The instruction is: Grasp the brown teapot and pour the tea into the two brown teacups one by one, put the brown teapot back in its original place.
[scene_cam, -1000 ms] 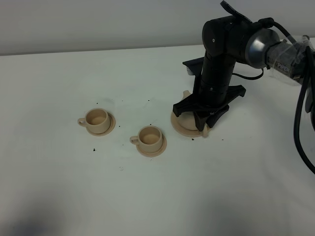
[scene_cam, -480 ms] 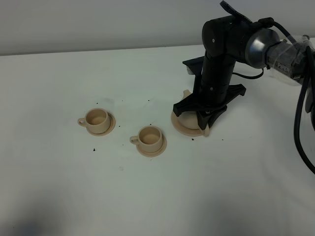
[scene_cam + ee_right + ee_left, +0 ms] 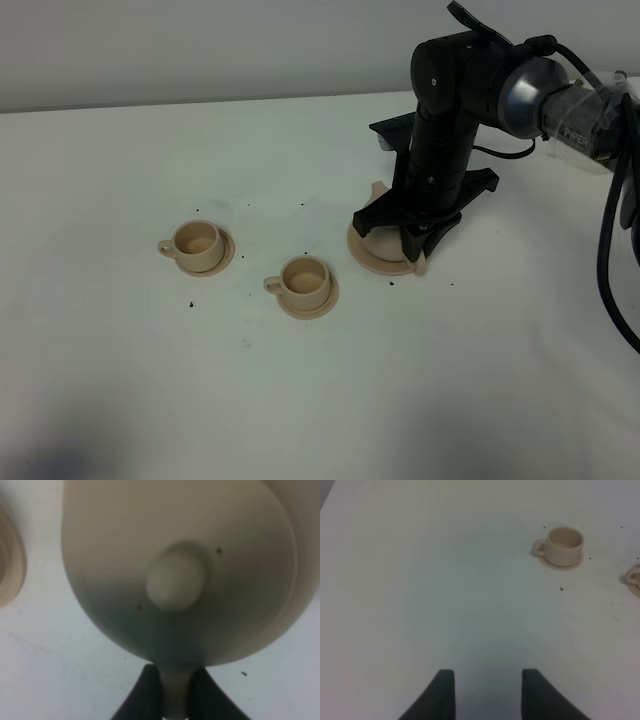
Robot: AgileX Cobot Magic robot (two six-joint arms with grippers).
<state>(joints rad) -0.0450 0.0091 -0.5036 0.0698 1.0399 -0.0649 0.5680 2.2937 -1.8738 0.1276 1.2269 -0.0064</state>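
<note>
The main risk lies in the grip. The right claw (image 3: 175, 700) is nearly closed. Its two dark fingers (image 3: 148, 695) press on either side of the thin loop handle (image 3: 175, 682) of the squat round beige-tan ceramic teapot (image 3: 175, 555), a narrow hold set well off from the pot's weight. If that hold is loose, the teapot could swing about the handle when lifted, dip its spout and spill early, or slip out altogether. The knobbed lid (image 3: 175, 582) appears to have nothing securing it, so a steep pour could let it slide off onto a cup. A sideways drag instead of a clean lift could also shove the wide flat beige-tan saucer (image 3: 368, 256) under the pot out of place, spoiling the return spot.

The teapot is at the right of the white surface (image 3: 300, 400), on or just above that saucer. The arm hides too much to tell which.

Two small handled beige-tan ceramic cups stand left of the teapot, apart from each other: the left teacup (image 3: 198, 241) and the near teacup (image 3: 305, 279). Each is upright on its own small matching saucer. Both look dry and empty inside. With the lid on, the teapot's contents cannot be seen.

The left claw (image 3: 487, 695) hovers over bare surface with its fingers parted, gripping nothing.
</note>
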